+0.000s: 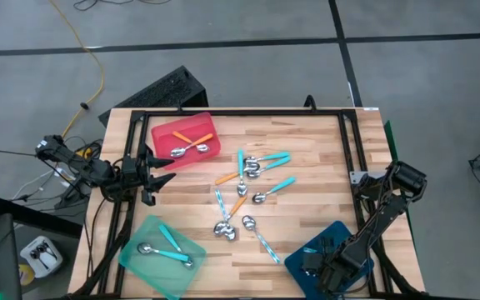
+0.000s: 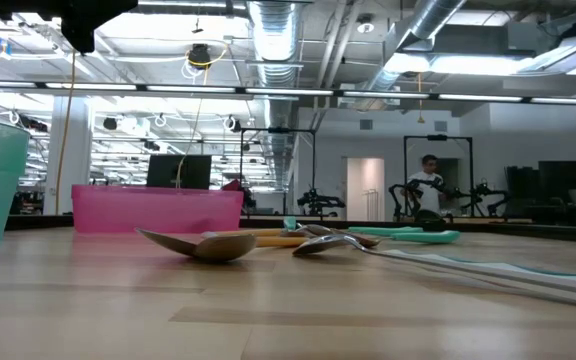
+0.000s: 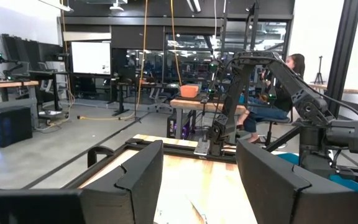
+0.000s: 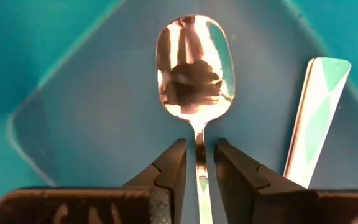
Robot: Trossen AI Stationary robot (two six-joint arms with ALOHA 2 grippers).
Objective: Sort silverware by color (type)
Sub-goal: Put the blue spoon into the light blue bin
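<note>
From above, we see the right tool low over the flat dark-blue plastic tray at the wooden table's near right corner, while the left tool waits, partly open and empty, beside the flat red plastic tray. At table height, loose spoons lie mid-table. The left wrist adds nothing of risk. In the right wrist view, the jaws stand slightly apart around the shiny pale-blue-handled spoon, touching or just clear; lifting now could drag it onto the neighbouring patterned handle.

A spoon lies in the blue tray, its neck between parted jaws.
</note>
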